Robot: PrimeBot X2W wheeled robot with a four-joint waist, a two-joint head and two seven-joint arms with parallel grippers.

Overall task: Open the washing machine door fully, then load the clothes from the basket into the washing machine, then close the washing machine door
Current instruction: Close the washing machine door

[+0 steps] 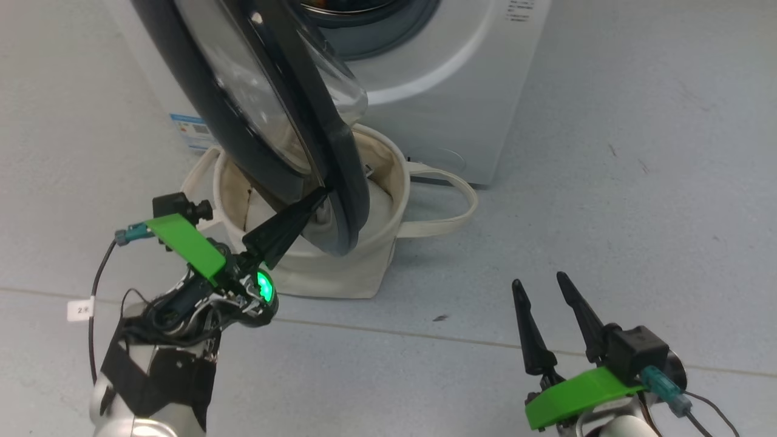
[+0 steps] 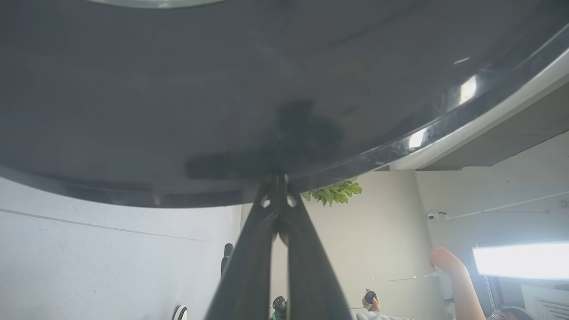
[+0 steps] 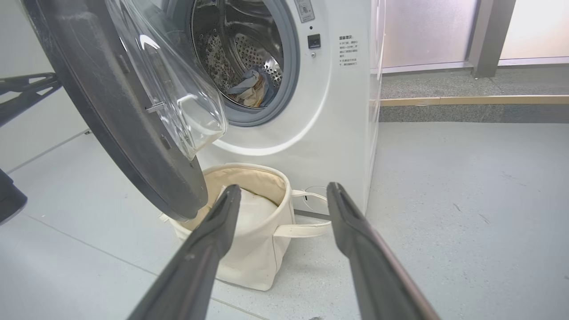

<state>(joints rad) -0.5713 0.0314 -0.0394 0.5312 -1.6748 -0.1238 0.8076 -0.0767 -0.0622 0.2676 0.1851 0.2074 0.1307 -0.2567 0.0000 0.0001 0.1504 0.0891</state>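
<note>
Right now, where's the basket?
Head view, left of centre: the basket sits on the floor in front of the washer, under the lower edge of the open door.

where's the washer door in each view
Head view: the round glossy black-ringed glass door slants from top left down to centre.
Left wrist view: the door spans the whole top.
Right wrist view: the door stands at left.
Shared landmark, head and right wrist views: the cream canvas basket under its lower edge.
</note>
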